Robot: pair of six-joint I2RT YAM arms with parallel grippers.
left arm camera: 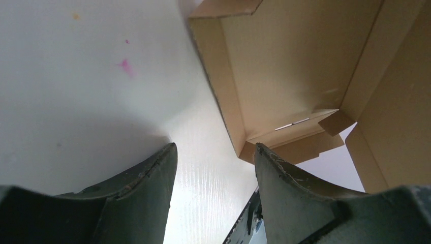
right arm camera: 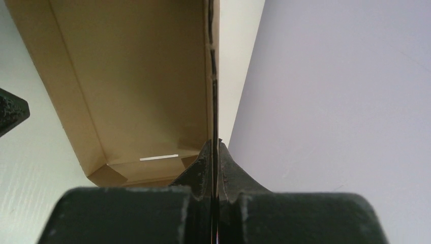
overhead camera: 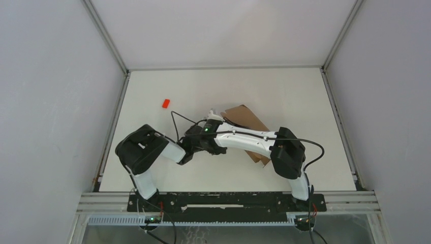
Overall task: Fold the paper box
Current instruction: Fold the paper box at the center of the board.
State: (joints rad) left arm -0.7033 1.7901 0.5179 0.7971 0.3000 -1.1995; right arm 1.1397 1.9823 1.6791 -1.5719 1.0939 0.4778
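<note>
The paper box (overhead camera: 247, 118) is a brown cardboard tray lying near the table's middle, partly under my right arm. In the right wrist view its open inside (right arm camera: 137, 76) shows folded side walls, and my right gripper (right arm camera: 214, 145) is shut on the thin edge of one upright wall. My left gripper (left arm camera: 213, 152) is open just beside the box's near corner (left arm camera: 249, 147). Mostly bare table shows between its fingers, and its right finger (left arm camera: 274, 173) sits close under that corner. The lid panel (left arm camera: 401, 101) slopes up at the right.
A small red block (overhead camera: 165, 103) lies on the table to the left of the box. The two arms cross close together over the middle (overhead camera: 223, 140). White walls (overhead camera: 51, 76) enclose the table on three sides. A pink smudge (left arm camera: 125, 65) marks the surface.
</note>
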